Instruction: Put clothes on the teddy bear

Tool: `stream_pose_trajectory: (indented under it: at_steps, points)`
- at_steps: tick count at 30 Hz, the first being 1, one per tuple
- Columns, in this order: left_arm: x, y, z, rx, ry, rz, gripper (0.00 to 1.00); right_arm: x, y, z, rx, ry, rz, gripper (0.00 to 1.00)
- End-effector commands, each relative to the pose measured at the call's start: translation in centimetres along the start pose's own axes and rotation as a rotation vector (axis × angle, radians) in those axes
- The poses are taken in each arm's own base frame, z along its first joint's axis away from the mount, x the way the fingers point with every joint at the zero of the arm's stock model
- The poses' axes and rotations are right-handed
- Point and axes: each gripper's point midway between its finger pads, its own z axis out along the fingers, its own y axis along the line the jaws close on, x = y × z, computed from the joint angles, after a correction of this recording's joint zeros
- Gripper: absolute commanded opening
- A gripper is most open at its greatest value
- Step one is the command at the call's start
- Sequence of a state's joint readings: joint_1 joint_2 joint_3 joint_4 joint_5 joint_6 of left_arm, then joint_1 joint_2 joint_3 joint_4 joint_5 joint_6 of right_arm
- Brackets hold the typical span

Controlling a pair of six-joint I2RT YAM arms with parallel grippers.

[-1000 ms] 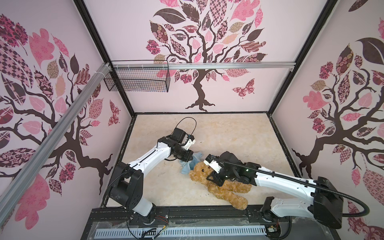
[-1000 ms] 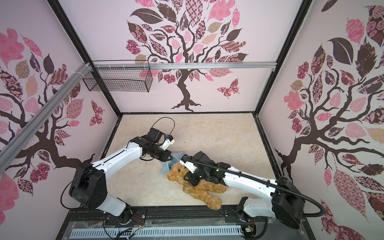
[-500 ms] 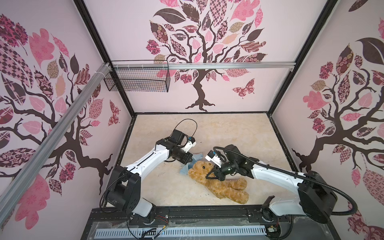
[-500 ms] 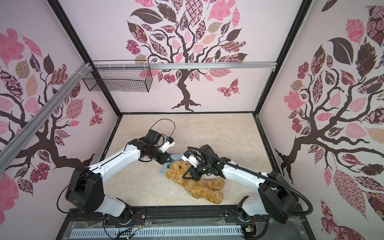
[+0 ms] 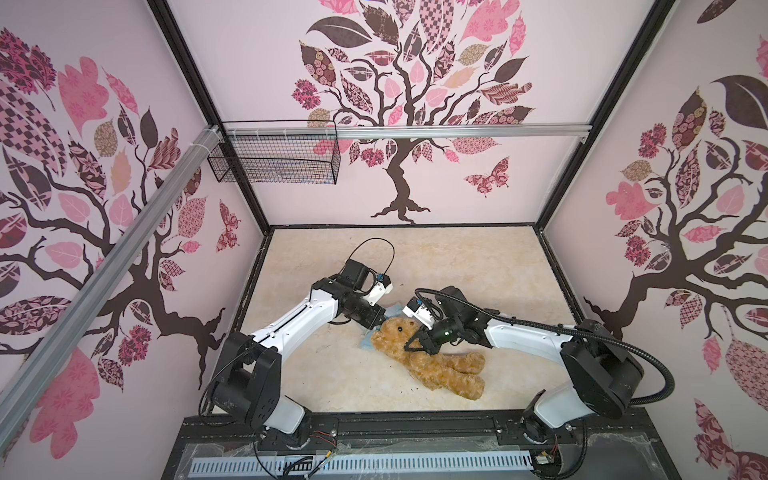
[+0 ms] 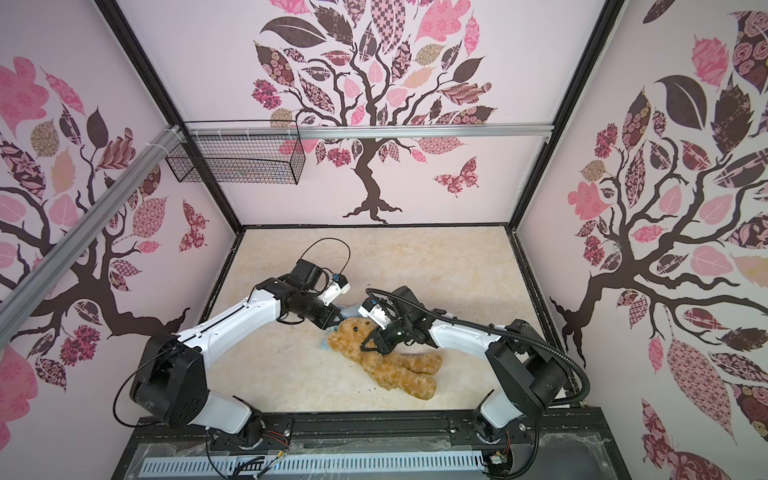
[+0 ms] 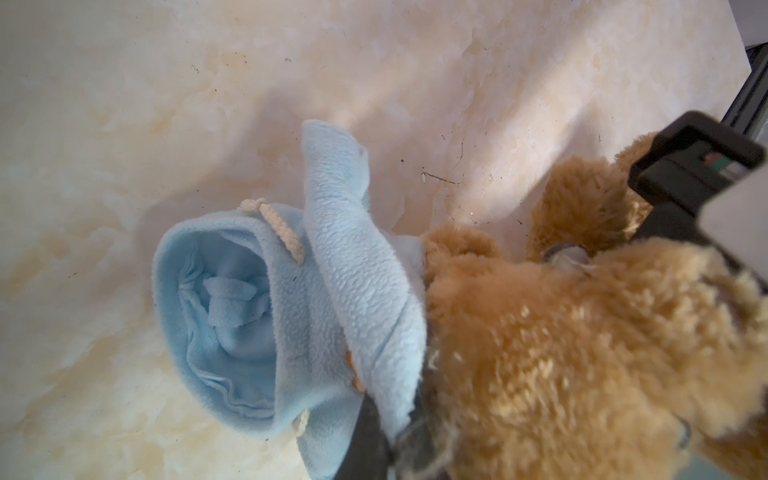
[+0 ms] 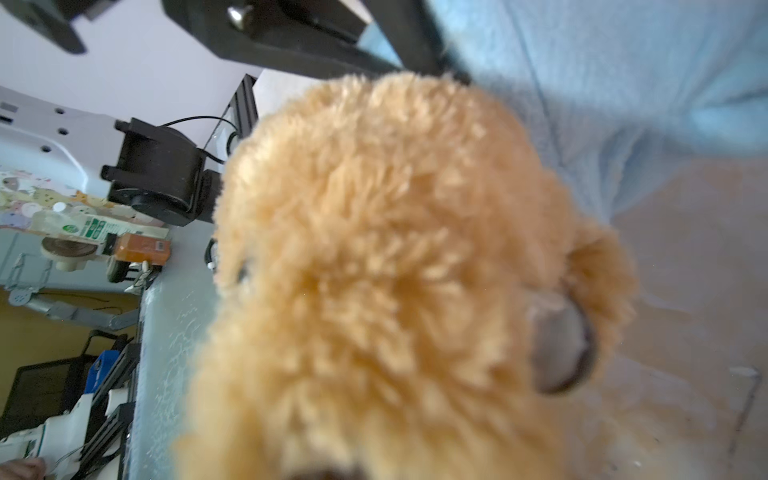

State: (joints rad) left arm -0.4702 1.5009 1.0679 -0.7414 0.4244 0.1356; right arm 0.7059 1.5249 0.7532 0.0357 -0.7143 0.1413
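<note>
teddy bear (image 5: 440, 365), blue shirt (image 5: 366, 344) mostly hidden beneath

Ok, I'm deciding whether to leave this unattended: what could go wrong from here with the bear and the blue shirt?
1. The left fingers pinch just one flap of the blue shirt; the rest lies bunched, so pulling may drag it without opening it over the head.
2. The right fingers seem to clasp the teddy bear by soft fur near its neck; it could slip.
3. Both arms crowd the head and might collide.
</note>
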Motion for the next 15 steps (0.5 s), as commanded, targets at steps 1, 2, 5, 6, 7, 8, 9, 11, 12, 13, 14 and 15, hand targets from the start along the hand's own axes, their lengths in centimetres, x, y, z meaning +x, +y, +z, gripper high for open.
stream_pose_trajectory:
  at_steps: [1,2,5,6,7,8,9,11,12,13,14,15]
  points:
    - [0.6,-0.3,-0.1,0.007,-0.01,0.031,0.0,-0.9,-1.5,-0.7,0.096,-0.091,0.048,0.04]
    - [0.7,-0.3,0.0,0.01,-0.009,0.035,0.0,-0.9,-1.8,-0.9,0.114,-0.107,0.069,0.02]
    - [0.9,-0.4,0.3,0.015,-0.008,0.041,0.0,-1.6,-2.5,-1.3,0.163,-0.158,0.124,0.0]
    - [1.0,-0.4,0.4,0.017,-0.005,0.04,0.0,-1.9,-2.7,-1.5,0.175,-0.179,0.138,0.0]
    - [1.1,-0.4,0.4,0.016,-0.004,0.04,0.0,-2.2,-2.9,-1.8,0.194,-0.205,0.154,0.0]
    - [1.0,-0.4,0.4,0.019,-0.003,0.04,0.0,-2.6,-3.1,-2.1,0.207,-0.23,0.167,0.0]
    - [1.1,-0.6,0.5,0.024,-0.002,0.042,0.0,-2.7,-3.3,-2.3,0.222,-0.246,0.185,0.0]
    - [0.9,-0.9,0.5,0.034,-0.007,0.043,0.0,-2.7,-3.8,-2.3,0.255,-0.257,0.207,0.0]
    - [0.8,-1.0,0.5,0.041,-0.01,0.042,0.0,-2.6,-4.0,-2.1,0.269,-0.25,0.214,0.0]
    - [0.7,-1.1,0.5,0.044,-0.013,0.037,0.0,-2.4,-4.1,-1.9,0.281,-0.239,0.217,0.0]
    - [0.5,-1.1,0.5,0.047,-0.018,0.032,0.0,-2.2,-4.2,-1.5,0.294,-0.221,0.218,0.0]
    - [0.3,-1.2,0.4,0.05,-0.026,0.021,0.0,-1.9,-4.2,-1.1,0.311,-0.205,0.208,0.0]
